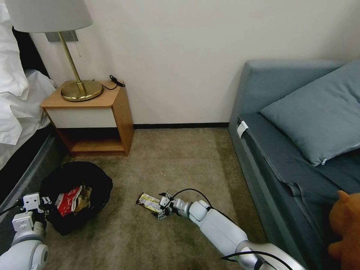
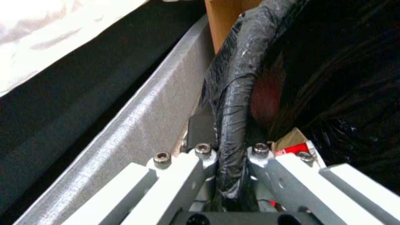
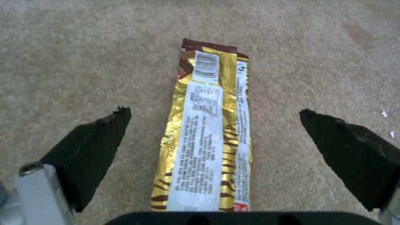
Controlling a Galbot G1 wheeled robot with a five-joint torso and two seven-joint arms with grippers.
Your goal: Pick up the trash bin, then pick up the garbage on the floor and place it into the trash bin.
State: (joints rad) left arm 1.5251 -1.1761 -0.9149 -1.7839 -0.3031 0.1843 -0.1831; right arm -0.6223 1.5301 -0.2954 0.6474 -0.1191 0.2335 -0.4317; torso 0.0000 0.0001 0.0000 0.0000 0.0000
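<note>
over on the left, beside the bed [image 1: 22,123], the left gripper [image 2: 231,156] is clamped on the rim of the trash bin [image 1: 95,180], pinching the folded-over black bag between its fingers [image 2: 183,175]. the bin sits near the left on the carpet [image 1: 180,157], just in front of the wooden nightstand [image 1: 93,112] with the brass lamp [image 1: 77,88] on top. inside it you can see a red-white packet [image 1: 68,202] and some crumpled brown paper [image 1: 84,198].

moving right, around the middle of the floor, a gold and brown snack wrapper [image 3: 208,137] lies flat on the carpet. the right gripper [image 3: 212,120] is down low right at its near end, spread wide open with one black pad [image 3: 89,150] on each side of the wrapper, not touching it.

far right there's the blue-grey sofa [image 1: 285,157] with a cushion [image 1: 318,112] on it and a brown plush toy [image 1: 347,228] at the near edge.
</note>
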